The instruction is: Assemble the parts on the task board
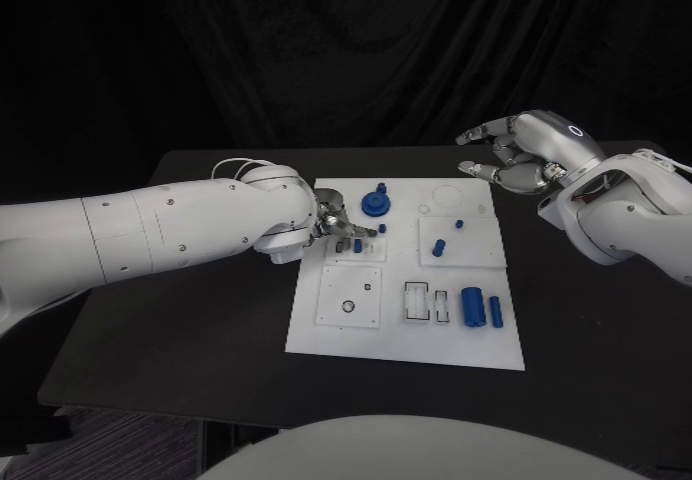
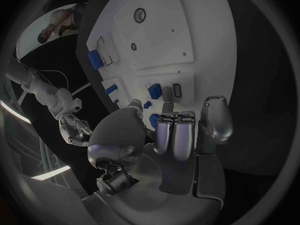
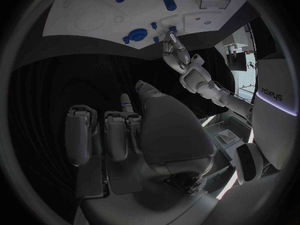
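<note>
The white task board (image 1: 325,335) lies in the middle of the black table. My left hand (image 1: 335,226) hovers low over the board's far-left part. One fingertip (image 2: 167,106) reaches beside a small blue block (image 1: 356,243) (image 2: 154,91) standing in a square plate; I see nothing held. A blue round part with a peg (image 1: 376,205) stands just beyond that hand. Two small blue pegs (image 1: 437,247) stand right of it. Two blue cylinders (image 1: 472,303) lie on the board's right side. My right hand (image 1: 522,150) hangs raised beyond the board's far right corner, fingers apart and holding nothing.
The board (image 3: 75,12) carries a square plate with a round hole (image 1: 348,306), a slotted plate (image 1: 418,300) and a faint circle outline (image 1: 449,197). Bare black table (image 1: 188,340) lies left and right of the board; its front edge runs near the bottom.
</note>
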Motion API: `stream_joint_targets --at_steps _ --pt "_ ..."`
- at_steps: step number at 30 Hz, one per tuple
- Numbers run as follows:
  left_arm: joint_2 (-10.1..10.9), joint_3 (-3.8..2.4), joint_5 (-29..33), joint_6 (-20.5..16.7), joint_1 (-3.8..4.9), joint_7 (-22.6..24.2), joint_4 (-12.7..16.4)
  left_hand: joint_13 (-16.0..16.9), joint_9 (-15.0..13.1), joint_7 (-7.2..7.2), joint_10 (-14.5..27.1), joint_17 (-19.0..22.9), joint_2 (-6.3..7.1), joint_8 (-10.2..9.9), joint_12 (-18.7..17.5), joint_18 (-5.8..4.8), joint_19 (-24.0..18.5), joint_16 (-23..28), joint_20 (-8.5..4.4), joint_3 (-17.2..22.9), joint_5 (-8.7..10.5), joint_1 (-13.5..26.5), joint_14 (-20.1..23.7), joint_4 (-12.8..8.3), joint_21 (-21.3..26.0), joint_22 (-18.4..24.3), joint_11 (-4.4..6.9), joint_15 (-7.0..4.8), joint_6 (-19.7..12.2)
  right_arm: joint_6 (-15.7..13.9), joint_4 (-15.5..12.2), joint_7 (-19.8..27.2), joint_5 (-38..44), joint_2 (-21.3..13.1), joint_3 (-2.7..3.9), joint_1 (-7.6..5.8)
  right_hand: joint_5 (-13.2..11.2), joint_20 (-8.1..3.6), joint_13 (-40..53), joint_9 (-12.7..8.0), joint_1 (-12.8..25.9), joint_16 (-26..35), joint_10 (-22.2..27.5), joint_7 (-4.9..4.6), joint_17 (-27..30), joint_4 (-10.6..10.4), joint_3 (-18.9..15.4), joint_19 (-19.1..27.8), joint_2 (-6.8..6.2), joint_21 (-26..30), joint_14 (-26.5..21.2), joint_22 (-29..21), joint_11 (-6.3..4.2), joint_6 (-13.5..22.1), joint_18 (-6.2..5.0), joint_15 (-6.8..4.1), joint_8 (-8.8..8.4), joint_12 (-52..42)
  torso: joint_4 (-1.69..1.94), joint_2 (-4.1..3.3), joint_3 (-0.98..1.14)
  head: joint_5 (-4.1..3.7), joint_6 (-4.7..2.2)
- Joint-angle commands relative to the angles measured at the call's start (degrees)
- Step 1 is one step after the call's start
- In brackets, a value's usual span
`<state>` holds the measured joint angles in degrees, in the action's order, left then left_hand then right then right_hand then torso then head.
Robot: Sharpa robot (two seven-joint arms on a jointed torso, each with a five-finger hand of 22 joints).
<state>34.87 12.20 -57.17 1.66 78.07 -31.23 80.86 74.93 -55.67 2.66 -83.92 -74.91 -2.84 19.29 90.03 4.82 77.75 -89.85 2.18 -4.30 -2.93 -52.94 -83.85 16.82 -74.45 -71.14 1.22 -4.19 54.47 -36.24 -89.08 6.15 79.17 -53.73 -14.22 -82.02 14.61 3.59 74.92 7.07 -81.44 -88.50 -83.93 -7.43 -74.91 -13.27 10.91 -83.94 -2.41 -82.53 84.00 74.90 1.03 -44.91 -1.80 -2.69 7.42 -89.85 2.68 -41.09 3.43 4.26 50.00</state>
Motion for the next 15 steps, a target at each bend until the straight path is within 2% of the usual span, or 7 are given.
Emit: stream_joint_targets --at_steps 1,6,11,12,14,15 --pt "0.34 -0.04 0.06 -2.30 -0.13 2.00 0.40 15.07 -0.08 0.07 -6.08 -15.09 -0.03 -0.21 -0.03 0.38 0.36 -0.15 -0.03 -0.79 0.20 0.62 -6.15 -0.01 0.20 -0.12 0.13 -0.05 0.50 0.06 -0.15 -0.96 0.12 -0.19 0.04 -0.03 0.26 0.26 15.08 -0.08 -0.18 0.28 -6.07 0.10 -12.84 0.31 -0.02 -2.42 0.00 0.39 5.45 12.42 0.51 -0.42 -0.21 0.31 -0.21 -0.15 0.00 -0.02 -0.03 -0.08 0.00" --pt "1.38 -0.04 0.06 -6.78 -0.11 4.35 1.20 15.07 -0.50 -0.09 -6.08 -15.09 -0.45 0.22 -0.03 0.28 0.69 -0.15 -0.10 -1.58 0.18 0.42 -6.15 -0.15 -0.16 -0.62 0.25 -0.15 0.94 -0.11 -0.28 -0.97 0.12 -0.50 0.04 -0.03 0.27 0.26 15.08 -0.09 -0.17 0.27 -6.07 0.11 -12.86 0.32 -0.03 -2.41 -0.03 0.39 5.45 12.42 0.51 -0.42 -0.21 0.31 -0.22 -0.15 0.00 -0.01 -0.03 -0.19 0.00" --pt "3.36 -0.05 -0.88 -12.01 -0.05 7.51 2.92 15.07 -2.27 -0.30 -6.08 -15.09 -1.77 1.80 -0.03 0.08 1.40 -0.15 -0.19 -2.39 -0.12 -2.44 -6.15 -0.21 -0.78 -1.55 0.40 -0.30 0.46 -0.22 -0.37 -1.03 0.12 -0.83 0.04 -0.04 0.28 0.26 15.08 -0.11 -0.13 0.29 -6.07 0.11 -12.83 0.30 -0.04 -2.41 -0.04 0.41 5.44 12.41 0.51 -0.43 -0.22 0.32 -0.22 -0.15 -0.03 -0.02 -0.04 -0.20 0.00" --pt "3.86 -0.05 -1.05 -12.98 0.00 8.21 3.33 15.07 -2.80 -0.40 -6.08 -15.09 -2.27 2.37 -0.03 -0.01 1.71 -0.15 -0.25 -2.53 -0.70 -3.35 -6.15 -0.20 -1.11 -1.99 0.49 -0.34 0.41 -0.23 -0.38 -1.04 0.12 -0.89 0.04 -0.04 0.28 0.26 15.08 -0.11 -0.13 0.29 -6.07 0.11 -12.83 0.30 -0.04 -2.41 -0.04 0.41 5.44 12.41 0.51 -0.43 -0.22 0.32 -0.22 -0.15 -0.03 -0.04 -0.04 -0.20 0.00" --pt "4.72 -0.05 -1.26 -14.66 0.16 9.62 4.00 15.07 -4.31 -0.69 -6.08 -15.09 -3.23 3.92 -0.03 -0.24 2.39 -0.15 -0.47 -3.36 -4.52 -6.85 -6.15 -0.05 -1.74 -2.98 0.83 -0.67 -0.21 -0.23 -0.38 -1.09 0.12 -0.99 0.04 -0.05 0.28 0.26 15.08 -0.11 -0.13 0.29 -6.07 0.11 -12.83 0.30 -0.04 -2.41 -0.04 0.41 5.44 12.41 0.51 -0.43 -0.22 0.32 -0.22 -0.15 -0.06 -0.04 -0.04 -0.09 0.00" --pt "5.11 -0.05 -1.33 -15.40 0.28 10.26 4.28 15.07 -4.47 -0.78 -6.08 -15.09 -3.38 4.10 -0.03 -0.26 2.51 -0.15 -0.55 -3.39 -5.27 -7.45 -6.15 -0.21 -1.88 -3.17 0.86 -0.66 -0.25 -0.23 -0.37 -1.11 0.12 -1.01 0.04 -0.05 0.28 0.26 15.08 -0.11 -0.13 0.29 -6.07 0.11 -12.83 0.30 -0.04 -2.41 -0.04 0.41 5.44 12.41 0.51 -0.43 -0.22 0.32 -0.22 -0.15 -0.07 -0.04 -0.04 -0.05 0.00"
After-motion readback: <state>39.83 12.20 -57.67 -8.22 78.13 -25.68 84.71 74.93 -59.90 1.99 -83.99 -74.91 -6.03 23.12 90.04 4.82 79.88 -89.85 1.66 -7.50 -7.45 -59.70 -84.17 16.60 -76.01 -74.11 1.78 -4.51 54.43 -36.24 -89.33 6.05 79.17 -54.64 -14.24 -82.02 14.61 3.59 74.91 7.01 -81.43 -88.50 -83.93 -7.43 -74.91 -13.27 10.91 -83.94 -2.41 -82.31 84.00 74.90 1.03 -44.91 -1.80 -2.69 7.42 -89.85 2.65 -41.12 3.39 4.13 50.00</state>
